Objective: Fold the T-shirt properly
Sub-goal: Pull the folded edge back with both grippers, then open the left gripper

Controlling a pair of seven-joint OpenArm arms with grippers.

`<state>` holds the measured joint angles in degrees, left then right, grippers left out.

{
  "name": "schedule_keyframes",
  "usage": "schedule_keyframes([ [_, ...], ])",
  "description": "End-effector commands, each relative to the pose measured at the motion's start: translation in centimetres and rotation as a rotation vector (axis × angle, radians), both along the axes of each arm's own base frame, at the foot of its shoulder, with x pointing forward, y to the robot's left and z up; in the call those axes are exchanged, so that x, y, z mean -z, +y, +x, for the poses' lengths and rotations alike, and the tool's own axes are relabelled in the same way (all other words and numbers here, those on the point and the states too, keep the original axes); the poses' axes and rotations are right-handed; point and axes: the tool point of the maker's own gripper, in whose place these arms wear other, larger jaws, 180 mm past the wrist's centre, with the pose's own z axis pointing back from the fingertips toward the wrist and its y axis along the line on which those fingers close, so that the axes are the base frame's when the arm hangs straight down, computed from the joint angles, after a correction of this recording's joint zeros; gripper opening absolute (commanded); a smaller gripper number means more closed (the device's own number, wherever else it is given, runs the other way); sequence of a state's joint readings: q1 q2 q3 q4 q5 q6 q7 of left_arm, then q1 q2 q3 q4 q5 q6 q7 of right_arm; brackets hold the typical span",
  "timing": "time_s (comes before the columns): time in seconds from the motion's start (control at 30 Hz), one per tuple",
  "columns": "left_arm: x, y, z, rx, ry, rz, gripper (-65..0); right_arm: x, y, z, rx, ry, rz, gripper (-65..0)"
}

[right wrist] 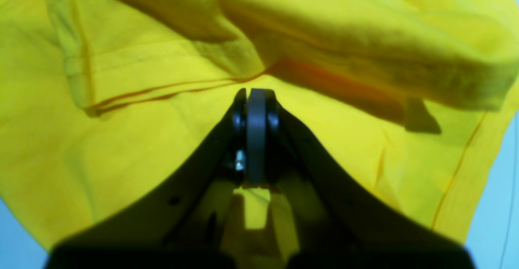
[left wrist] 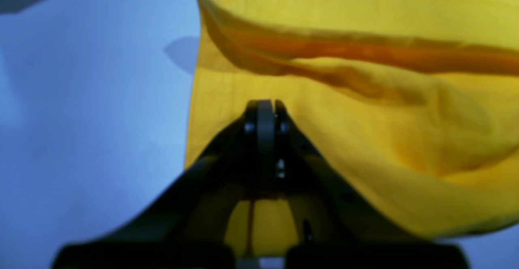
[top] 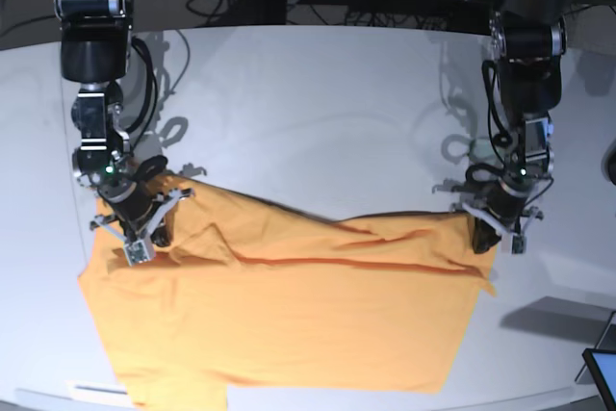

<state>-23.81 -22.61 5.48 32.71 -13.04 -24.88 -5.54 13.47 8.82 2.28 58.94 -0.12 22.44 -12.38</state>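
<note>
From the base view we look down from high in front of the table (top: 318,103), both arms visible. Our two wrist views sit close behind closed jaws, facing the T-shirt (top: 289,305), which all three views share.

The T-shirt (top: 289,315) is plain orange-yellow cloth spread across the lower half of the base view, from lower left to right of center. Its lower part lies flat. Its upper edge is raised at 2 ends, upper left and right, and sags between them into a long horizontal fold with darker orange shadow. In both wrist views (left wrist: 365,139) (right wrist: 121,139) the cloth fills most of the frame, rumpled, with visible seams.
</note>
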Motion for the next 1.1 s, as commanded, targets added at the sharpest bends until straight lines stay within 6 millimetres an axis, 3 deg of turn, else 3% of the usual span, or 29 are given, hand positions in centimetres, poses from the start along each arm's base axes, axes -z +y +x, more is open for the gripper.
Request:
schedule_keyframes([
  [0.0, 2.9, 1.0, -2.5, 0.022, 0.153, 0.073, -65.0, 2.1, -0.8, -1.7, -0.009, 0.109, -0.065, -65.0],
  [0.2, 2.5, 1.0, -4.3, 0.054, 0.134, 0.112, -65.0, 2.2, -0.8, -3.4, -0.016, 0.119, -0.083, -65.0],
  [0.37, 1.5, 3.6, -5.9, -0.024, 0.121, 0.115, -65.0, 2.3, -0.6, -5.2, -0.025, 0.117, -0.089, -65.0],
  [0.5, -0.1, 4.1, -7.3, -0.025, 0.093, 0.149, -65.0, 2.2, -0.6, -6.4, -0.030, 0.111, -0.095, -65.0],
  [0.7, -1.4, 4.5, -9.8, -0.027, 0.097, 0.195, -65.0, 1.2, -3.8, -8.1, 0.058, 0.137, -0.126, -65.0],
  [0.83, -1.6, 4.7, -11.3, -0.026, 0.097, 0.210, -65.0, 0.2, -3.6, -9.4, 0.047, 0.113, -0.143, -65.0],
  [1.07, -1.5, 4.7, -13.3, -0.023, 0.106, 0.223, -65.0, 0.5, -3.5, -11.9, 0.042, 0.132, -0.147, -65.0],
])
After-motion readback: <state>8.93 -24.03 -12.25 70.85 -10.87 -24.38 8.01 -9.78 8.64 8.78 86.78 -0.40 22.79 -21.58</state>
